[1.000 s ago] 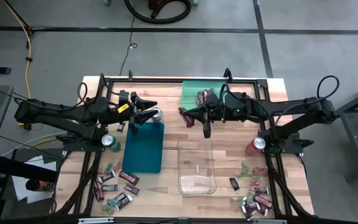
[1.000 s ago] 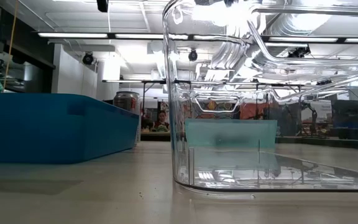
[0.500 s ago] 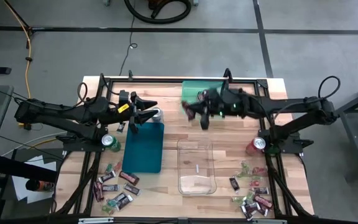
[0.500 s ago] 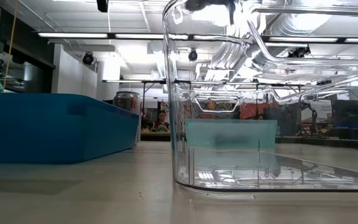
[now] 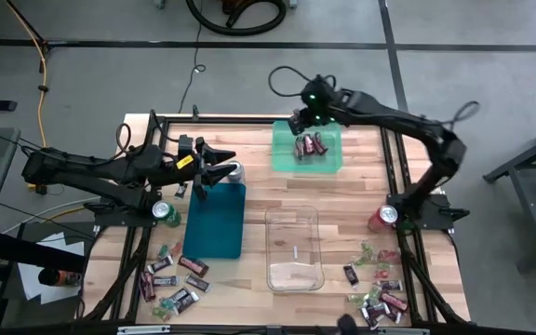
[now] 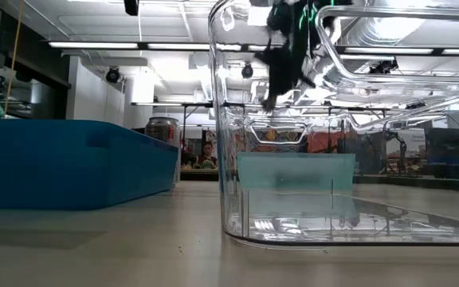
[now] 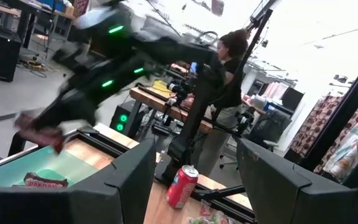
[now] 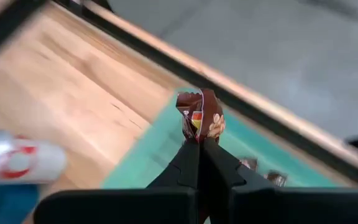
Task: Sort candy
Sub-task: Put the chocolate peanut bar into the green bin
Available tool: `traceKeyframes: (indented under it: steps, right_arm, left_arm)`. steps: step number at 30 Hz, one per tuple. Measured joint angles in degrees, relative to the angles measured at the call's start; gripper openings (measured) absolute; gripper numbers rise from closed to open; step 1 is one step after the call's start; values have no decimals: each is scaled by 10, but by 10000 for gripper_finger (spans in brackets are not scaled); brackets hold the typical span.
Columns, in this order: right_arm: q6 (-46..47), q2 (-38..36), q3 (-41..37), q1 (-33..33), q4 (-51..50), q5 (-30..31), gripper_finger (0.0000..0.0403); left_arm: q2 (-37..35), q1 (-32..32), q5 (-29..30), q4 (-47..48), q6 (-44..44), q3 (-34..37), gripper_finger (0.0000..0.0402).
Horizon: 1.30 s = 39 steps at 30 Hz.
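Right gripper (image 8: 199, 142): my fingers are pressed together on a dark red candy bar (image 8: 201, 117), which sticks up from the tips; in the high view I hang at the upper centre of the frame, over the far left corner of the green tray (image 5: 282, 156).
Green tray contents: a few dark red bars (image 5: 311, 145) lie inside it, upper centre in the high view.
Left gripper (image 5: 214, 167): my fingers are spread apart, nothing between them; I wait left of centre, at the far end of the blue bin (image 5: 214, 223).
Clear bin (image 5: 293, 247): lower centre of the high view, just right of the blue bin.
Candy pile, left (image 5: 172, 277): scattered on the table at lower left, beside the blue bin.
Candy pile, right (image 5: 377, 284): scattered at lower right, beside the clear bin.
Cans: one at the blue bin's far end (image 5: 236, 170), one green can left of it (image 5: 164, 212), one red can at right (image 5: 383, 218).
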<state>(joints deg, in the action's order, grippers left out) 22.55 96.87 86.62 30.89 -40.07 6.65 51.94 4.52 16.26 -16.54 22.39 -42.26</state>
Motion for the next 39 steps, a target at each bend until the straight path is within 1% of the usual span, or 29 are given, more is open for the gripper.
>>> traceKeyframes:
  steps: [3, 7, 12, 17, 22, 24, 26, 28, 35, 37, 39]
  right_arm:
    - [21, 49, -4, 8, 28, -36, 0]
    - [64, 111, -5, 3, 40, -41, 0]
    - [112, 161, -5, -4, 43, -38, 0]
    - [160, 191, -5, -7, 46, -40, 0]
    - [165, 196, -5, -6, 48, -41, 1]
    - [165, 196, -5, -6, 47, -39, 7]
    - [167, 196, -5, -5, 48, -56, 24]
    - [166, 196, -5, -5, 50, -73, 51]
    - [149, 196, -5, -9, 58, -73, 180]
    - [133, 191, 0, -9, 46, -73, 212]
    - [115, 176, 11, -6, 41, -72, 234]
  left_arm:
    - [0, 0, 3, 0, 0, 0, 209]
    - [0, 0, 11, 0, 0, 0, 209]
    - [0, 0, 12, 0, 0, 0, 209]
    - [0, 0, 12, 0, 0, 0, 209]
    - [0, 0, 12, 0, 0, 0, 209]
    - [0, 0, 12, 0, 0, 0, 209]
    - [0, 0, 12, 0, 0, 0, 209]
    - [0, 0, 11, 0, 0, 0, 209]
    - [0, 0, 11, 0, 0, 0, 209]
    - [0, 0, 8, 0, 0, 0, 209]
    - [0, 0, 8, 0, 0, 0, 209]
